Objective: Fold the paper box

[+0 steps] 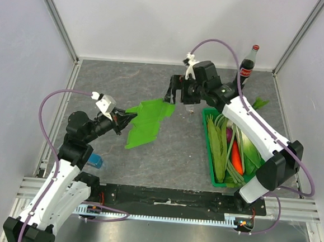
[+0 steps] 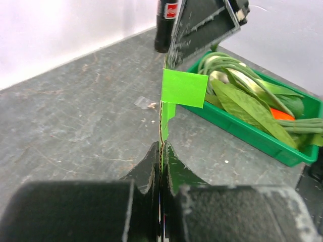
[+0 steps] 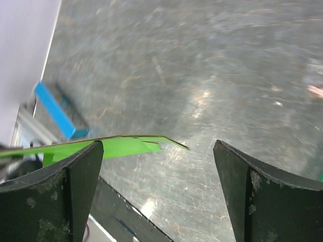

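Note:
The paper box (image 1: 148,120) is a flat lime-green card sheet held off the table. My left gripper (image 1: 127,117) is shut on its left edge; in the left wrist view the card (image 2: 182,89) runs edge-on out from between the closed fingers (image 2: 146,164). My right gripper (image 1: 177,94) is open at the sheet's far right end, jaws wide apart. In the right wrist view the green card (image 3: 111,147) reaches in from the left, beside the left finger (image 3: 75,176), with its end between the open jaws.
A dark-green crate of vegetables (image 1: 211,153) stands at the right, also in the left wrist view (image 2: 267,136). A cola bottle (image 1: 247,63) stands at the back right. A small blue block (image 1: 95,160) lies near the left arm, also in the right wrist view (image 3: 55,111).

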`<state>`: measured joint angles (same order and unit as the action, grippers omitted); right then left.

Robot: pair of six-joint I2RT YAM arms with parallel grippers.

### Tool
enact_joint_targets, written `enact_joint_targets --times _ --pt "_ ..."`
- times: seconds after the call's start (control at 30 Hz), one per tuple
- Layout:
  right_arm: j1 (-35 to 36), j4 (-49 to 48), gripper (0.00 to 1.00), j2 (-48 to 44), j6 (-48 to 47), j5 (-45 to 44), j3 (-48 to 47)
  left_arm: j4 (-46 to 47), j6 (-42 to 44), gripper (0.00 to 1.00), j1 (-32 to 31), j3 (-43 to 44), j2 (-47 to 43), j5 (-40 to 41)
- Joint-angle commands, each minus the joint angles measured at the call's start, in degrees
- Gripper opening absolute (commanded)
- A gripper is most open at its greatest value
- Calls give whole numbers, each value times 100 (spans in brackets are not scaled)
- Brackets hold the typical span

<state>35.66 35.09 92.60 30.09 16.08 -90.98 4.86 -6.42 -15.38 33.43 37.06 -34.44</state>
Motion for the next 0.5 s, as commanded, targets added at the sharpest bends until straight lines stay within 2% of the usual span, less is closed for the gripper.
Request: enact_joint_targets --times 0.0,0.1,0.23,0.27,0.37,0.47 --pt "-103 699 98 -251 1130 -1799 -788 393 633 2 -36 32 -129 428" --pt "-121 842 98 -338 1910 -2021 -668 331 1027 2 -36 137 -85 438" --pt "-130 455 83 -322 3326 -1214 -438 130 1449 2 -44 269 -23 376" --pt "-103 420 82 -321 3920 -1151 -421 42 1511 2 -44 278 -23 402" --pt "-68 367 74 -444 4810 -1185 -307 15 1731 2 -53 200 -84 438" --pt "-7 121 67 -471 5252 -959 -157 58 1819 2 -71 138 -120 429"
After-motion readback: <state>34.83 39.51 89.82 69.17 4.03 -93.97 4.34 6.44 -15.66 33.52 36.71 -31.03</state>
